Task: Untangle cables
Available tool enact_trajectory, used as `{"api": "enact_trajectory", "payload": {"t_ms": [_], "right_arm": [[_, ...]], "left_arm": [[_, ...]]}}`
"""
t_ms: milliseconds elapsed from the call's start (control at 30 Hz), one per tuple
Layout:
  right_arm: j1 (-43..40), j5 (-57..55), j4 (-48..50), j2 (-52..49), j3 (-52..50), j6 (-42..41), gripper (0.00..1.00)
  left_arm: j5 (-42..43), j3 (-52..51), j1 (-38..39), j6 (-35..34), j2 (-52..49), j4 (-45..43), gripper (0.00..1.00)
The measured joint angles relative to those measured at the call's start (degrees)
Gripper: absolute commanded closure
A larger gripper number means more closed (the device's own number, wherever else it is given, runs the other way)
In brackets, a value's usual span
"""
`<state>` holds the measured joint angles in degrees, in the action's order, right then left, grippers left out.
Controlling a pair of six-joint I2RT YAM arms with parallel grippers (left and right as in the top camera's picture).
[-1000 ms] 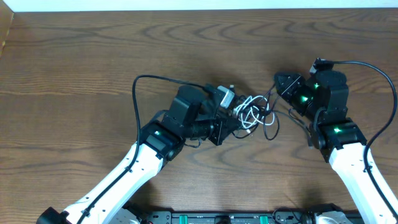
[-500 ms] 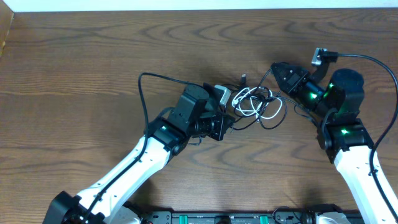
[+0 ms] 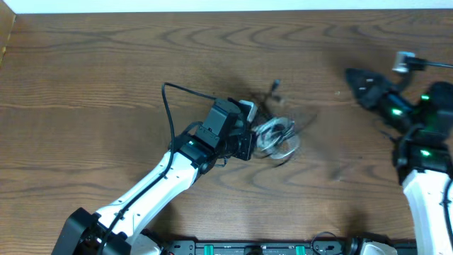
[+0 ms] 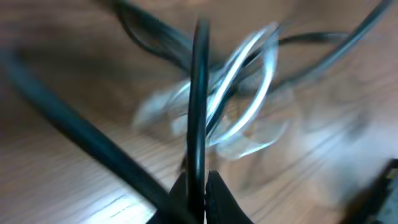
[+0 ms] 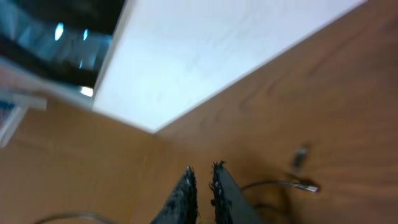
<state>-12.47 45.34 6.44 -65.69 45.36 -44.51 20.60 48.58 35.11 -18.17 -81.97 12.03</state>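
Left claw [image 4: 198, 185] clamped on one black cable [image 4: 199, 93]. The cables [image 3: 277, 137] hang bunched just right of it over the counter [image 3: 99, 64]. Right claw [image 3: 354, 76] sits well off right, nearly closed, contents unclear. I judge the left arm nearer.

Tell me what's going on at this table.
Two robot arms are working on a tangle of cables over a wooden table. The left gripper is shut on one black cable, right beside the tangle, whose black and white loops are blurred. The right gripper sits off to the right, apart from the tangle, with its fingers together; whether it pinches anything cannot be told. The cables are not yet untangled.
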Motion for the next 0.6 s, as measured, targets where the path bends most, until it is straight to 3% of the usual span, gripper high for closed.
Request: {"api": "enact_trajectory", "payload": {"t_ms": [333, 600], "right_arm": [[-14.6, 7.0, -0.2, 1.0, 0.0, 3.7, 0.91], [-17.0, 7.8, -0.2, 1.0, 0.0, 7.9, 0.91]], "left_arm": [[-8.1, 0.0, 0.0, 0.0, 0.0, 1.0, 0.92], [-15.3, 0.0, 0.0, 0.0, 0.0, 3.0, 0.92]]}}
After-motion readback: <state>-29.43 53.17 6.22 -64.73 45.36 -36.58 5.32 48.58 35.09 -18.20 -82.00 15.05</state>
